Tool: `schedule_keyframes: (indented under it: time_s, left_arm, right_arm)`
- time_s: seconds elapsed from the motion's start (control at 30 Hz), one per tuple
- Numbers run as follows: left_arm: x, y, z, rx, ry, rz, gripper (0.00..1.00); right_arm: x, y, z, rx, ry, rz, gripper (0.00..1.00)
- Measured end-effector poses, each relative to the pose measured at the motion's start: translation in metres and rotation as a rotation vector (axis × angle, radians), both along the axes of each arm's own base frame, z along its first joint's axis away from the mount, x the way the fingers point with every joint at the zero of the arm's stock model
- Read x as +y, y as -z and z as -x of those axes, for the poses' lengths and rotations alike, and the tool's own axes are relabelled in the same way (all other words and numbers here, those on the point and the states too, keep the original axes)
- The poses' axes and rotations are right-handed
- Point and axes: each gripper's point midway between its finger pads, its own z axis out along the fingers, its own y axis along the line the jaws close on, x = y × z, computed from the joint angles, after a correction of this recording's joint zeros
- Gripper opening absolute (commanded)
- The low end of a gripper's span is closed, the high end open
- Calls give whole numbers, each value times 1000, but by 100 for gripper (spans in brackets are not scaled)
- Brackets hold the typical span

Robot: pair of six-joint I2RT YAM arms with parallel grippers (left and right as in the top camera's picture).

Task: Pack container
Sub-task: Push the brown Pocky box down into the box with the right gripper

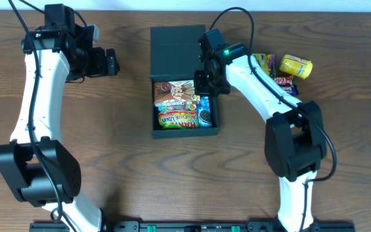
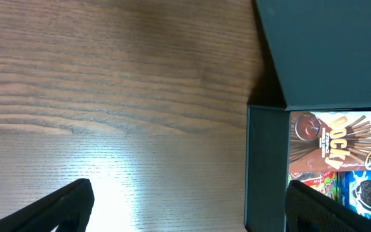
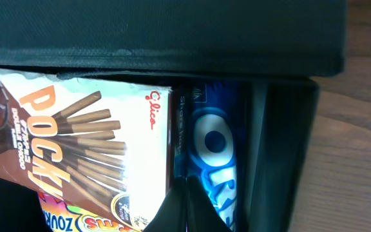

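Right wrist view: right gripper (image 3: 185, 205), fingers pressed together with nothing between them, tips over the seam between two packed items. Whether they touch either item cannot be told.
- Left of the tips: Pocky box (image 3: 76, 135), brown and white, lying flat.
- Right of the tips: blue Oreo packet (image 3: 214, 154), set between the Pocky box and the wall of the container (image 3: 282, 148).
- Just beside the Pocky box, nearer the robot: green Zours packet (image 1: 177, 118).
- Container: dark rectangular box at mid-table, open, with its flap lid (image 1: 172, 46) laid back flat on the far side. The right arm crosses the far right corner and hides the rim there.
- Loose on the table (image 1: 127, 161), right of the container and beyond the right arm: yellow cylinder (image 1: 296, 66), purple-and-yellow packet (image 1: 266, 62) and dark red packet (image 1: 284, 84), clustered together.
- Left gripper (image 1: 111, 62): jaws spread wide, empty, hovering over bare wood well left of the container. In the left wrist view its fingers (image 2: 63, 206) frame the box's side wall.
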Motion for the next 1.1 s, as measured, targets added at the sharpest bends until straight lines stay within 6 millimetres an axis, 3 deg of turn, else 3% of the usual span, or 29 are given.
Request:
schedule_keyframes:
  time_s: [0.43, 0.8, 1.1]
  left_arm:
    - [0, 1, 2, 7, 0, 1, 95]
    - [0, 1, 2, 8, 0, 0, 95]
    - [0, 1, 2, 8, 0, 1, 95]
  right_arm:
    - [-1, 10, 1, 8, -54, 14, 1]
    - [3, -26, -13, -83, -57, -21, 1]
    - [5, -30, -15, -97, -59, -27, 1]
